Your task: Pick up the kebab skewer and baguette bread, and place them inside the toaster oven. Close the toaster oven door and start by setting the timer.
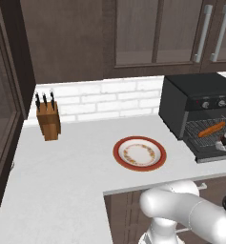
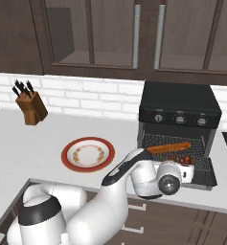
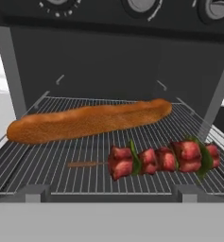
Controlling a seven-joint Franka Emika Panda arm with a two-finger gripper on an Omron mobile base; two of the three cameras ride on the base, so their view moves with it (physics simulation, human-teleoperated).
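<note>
Toaster oven (image 2: 178, 103) sits at the back of the bench (image 1: 62, 167), its cavity open. Toaster oven door (image 2: 201, 173) is dropped flat, and the arm's wrist hangs over its front edge.

Baguette bread (image 3: 87, 120) lies diagonally across the wire rack (image 3: 47, 160). One end reaches almost to the rack's front left. If it overhangs, the rising door could catch it.

Kebab skewer (image 3: 156, 158) lies in front of the loaf, close to the rack's front lip. Its bare stick points left. A jolt from the door might roll it off.

Hand: fingers visible, wide apart, with nothing between them.

Empty plate (image 1: 139, 153) lies mid-bench.
</note>
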